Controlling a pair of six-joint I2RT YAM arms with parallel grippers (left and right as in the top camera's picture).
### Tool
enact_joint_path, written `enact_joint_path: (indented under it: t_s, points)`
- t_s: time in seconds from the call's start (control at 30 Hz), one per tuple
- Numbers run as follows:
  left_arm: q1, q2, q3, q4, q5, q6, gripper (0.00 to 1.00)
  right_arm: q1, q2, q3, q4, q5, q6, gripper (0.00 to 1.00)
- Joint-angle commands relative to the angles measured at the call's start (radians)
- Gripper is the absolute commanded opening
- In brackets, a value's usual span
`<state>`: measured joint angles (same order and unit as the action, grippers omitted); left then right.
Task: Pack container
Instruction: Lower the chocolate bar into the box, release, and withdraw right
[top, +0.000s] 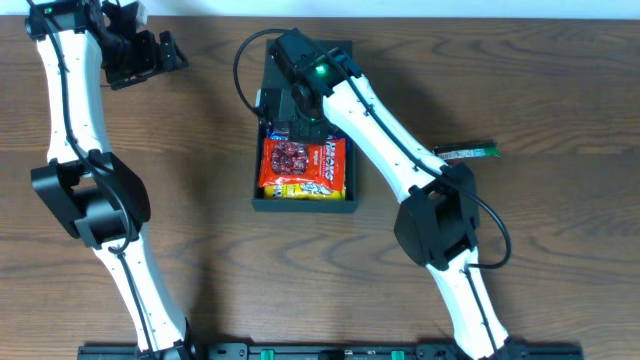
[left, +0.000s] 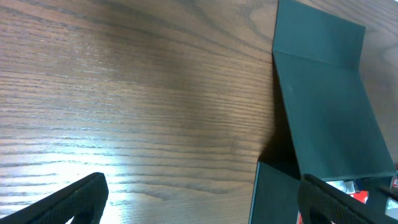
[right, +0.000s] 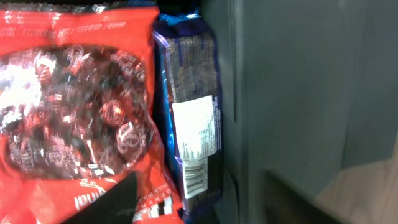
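Note:
The black container (top: 300, 207) lies at the table's middle, its flap lid (left: 329, 112) raised at the far end. Inside it lie a red snack packet (top: 300, 158) and a yellow one (top: 305, 188). A blue packet (right: 193, 112) stands on edge between the red packet (right: 74, 106) and the container's wall (right: 286, 87). My right gripper (top: 290, 115) hovers over the container's far end; in the right wrist view it (right: 199, 199) is open, its jaws standing either side of the blue packet's end without pressing it. My left gripper (top: 170, 52) is wide open and empty at the far left, over bare wood (left: 202, 186).
A green-ended snack packet (top: 465, 152) lies on the table right of the container, partly under my right arm. The wooden table (top: 180, 200) stretches out left of the container. The arm bases stand along the front edge.

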<state>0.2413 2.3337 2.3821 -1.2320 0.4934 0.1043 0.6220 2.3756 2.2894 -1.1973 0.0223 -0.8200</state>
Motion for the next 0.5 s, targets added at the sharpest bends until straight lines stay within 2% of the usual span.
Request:
enact_joint_path:
  t_s: [0.0,0.03,0.07,0.47]
  points:
    - [0.003,-0.040,-0.002,-0.008,-0.002,0.008,0.98,0.000,-0.042,0.009,-0.003,-0.048,0.065,0.22]
    - [0.003,-0.040,-0.002,-0.009,-0.002,0.008,0.98,0.000,-0.042,0.009,-0.003,-0.084,0.065,0.08]
    - [0.003,-0.040,-0.002,-0.009,-0.002,0.008,0.98,-0.001,-0.041,0.008,-0.003,-0.123,0.065,0.01]
    - [0.003,-0.040,-0.002,-0.012,-0.002,0.008,0.98,-0.046,0.077,0.005,0.065,-0.189,0.154,0.01]
